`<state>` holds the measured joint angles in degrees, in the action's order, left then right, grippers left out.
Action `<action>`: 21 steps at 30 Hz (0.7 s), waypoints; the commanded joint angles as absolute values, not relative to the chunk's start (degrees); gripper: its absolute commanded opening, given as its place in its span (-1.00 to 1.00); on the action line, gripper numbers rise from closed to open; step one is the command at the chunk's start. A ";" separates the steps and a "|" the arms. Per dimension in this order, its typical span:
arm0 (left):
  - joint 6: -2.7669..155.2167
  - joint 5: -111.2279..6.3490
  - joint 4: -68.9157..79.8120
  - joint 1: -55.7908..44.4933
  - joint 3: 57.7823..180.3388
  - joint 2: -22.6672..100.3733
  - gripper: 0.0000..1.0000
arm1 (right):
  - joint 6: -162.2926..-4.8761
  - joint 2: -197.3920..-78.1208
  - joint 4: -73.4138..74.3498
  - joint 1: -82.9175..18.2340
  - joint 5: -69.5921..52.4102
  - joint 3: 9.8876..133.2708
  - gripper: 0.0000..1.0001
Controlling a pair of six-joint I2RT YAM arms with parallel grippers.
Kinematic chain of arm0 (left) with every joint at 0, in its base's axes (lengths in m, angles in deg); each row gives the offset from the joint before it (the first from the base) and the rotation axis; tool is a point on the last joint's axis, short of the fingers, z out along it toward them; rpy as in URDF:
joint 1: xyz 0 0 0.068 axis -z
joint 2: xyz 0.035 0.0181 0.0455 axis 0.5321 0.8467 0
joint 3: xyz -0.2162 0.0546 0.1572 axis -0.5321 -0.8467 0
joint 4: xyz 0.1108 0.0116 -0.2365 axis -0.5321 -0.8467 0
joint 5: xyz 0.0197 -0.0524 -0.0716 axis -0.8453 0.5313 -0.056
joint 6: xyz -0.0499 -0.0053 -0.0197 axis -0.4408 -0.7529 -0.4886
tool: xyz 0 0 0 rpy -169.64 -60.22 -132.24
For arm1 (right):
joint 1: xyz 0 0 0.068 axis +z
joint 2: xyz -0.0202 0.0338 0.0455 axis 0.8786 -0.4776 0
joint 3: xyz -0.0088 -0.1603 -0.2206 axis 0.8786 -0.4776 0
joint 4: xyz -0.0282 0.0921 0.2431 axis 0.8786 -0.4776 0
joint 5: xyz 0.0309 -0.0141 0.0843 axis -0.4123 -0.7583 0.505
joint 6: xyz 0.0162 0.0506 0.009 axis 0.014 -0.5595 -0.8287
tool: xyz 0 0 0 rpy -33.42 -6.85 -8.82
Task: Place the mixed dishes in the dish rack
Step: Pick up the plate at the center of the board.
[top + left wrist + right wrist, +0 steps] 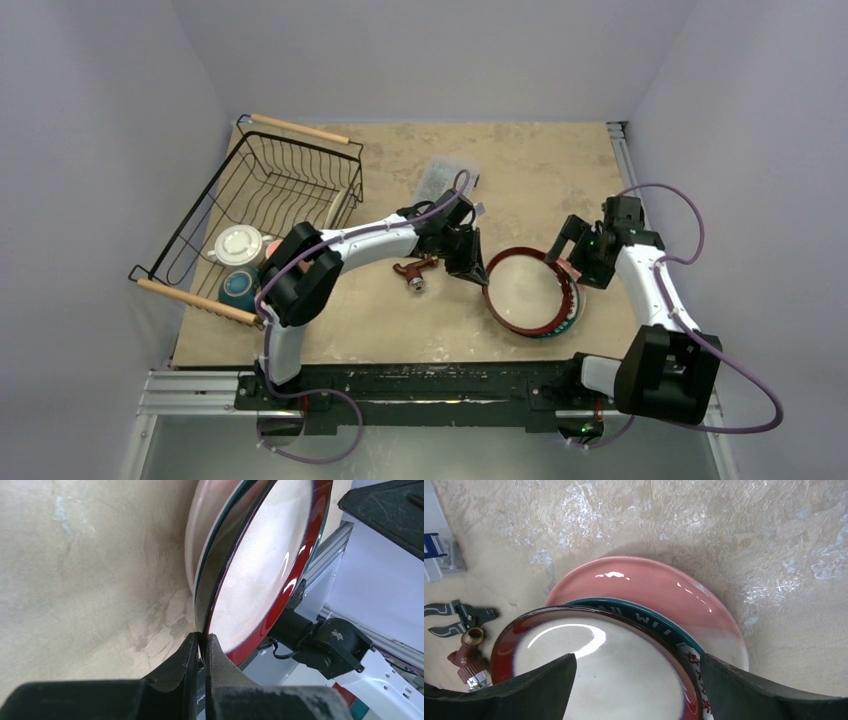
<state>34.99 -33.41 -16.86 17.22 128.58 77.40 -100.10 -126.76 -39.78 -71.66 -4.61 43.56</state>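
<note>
Watching the left gripper (pixel 202 642) now: its fingers are pressed together on the near-left rim of the red-rimmed plate (pixel 528 292), a firm pinch right on the edge. That plate sits on top of the stack at centre-right of the table, over a teal-patterned plate (pixel 659 622) and a pink plate (pixel 649 587) at the bottom; I cannot tell whether the pinched edge is off the one beneath. My right gripper (pixel 636 657) hangs over the far-right side of the same stack, fingers spread wide, nothing between them. The dish rack (pixel 270 185) stands at the far-left corner, well apart from the stack, with a white cup (pixel 238 245) and a dark teal piece (pixel 238 288) at its near end. A brown tap fitting (pixel 412 272) lies just beside the left gripper, with black pliers (pixel 456 617) near it.
</note>
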 commanded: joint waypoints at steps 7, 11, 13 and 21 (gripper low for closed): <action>36.82 -29.60 -15.70 14.32 131.44 71.62 -1.00 | -97.93 -126.44 -43.61 -69.39 -4.01 46.83 0.65; 36.33 -27.95 -15.66 14.09 131.93 72.44 -1.00 | -97.95 -128.27 -43.32 -69.19 -2.16 45.79 0.29; 35.89 -27.65 -15.66 14.08 132.20 72.79 -1.00 | -98.20 -129.45 -43.23 -69.20 -2.87 45.59 0.24; 36.26 -27.82 -16.74 13.71 132.49 73.07 -1.00 | -99.58 -132.41 -41.96 -69.16 -5.81 44.55 0.24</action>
<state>36.43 -32.56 -19.88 14.37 129.00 76.35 -98.88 -132.18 -43.05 -69.35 -4.77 44.74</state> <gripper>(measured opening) 0.030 0.620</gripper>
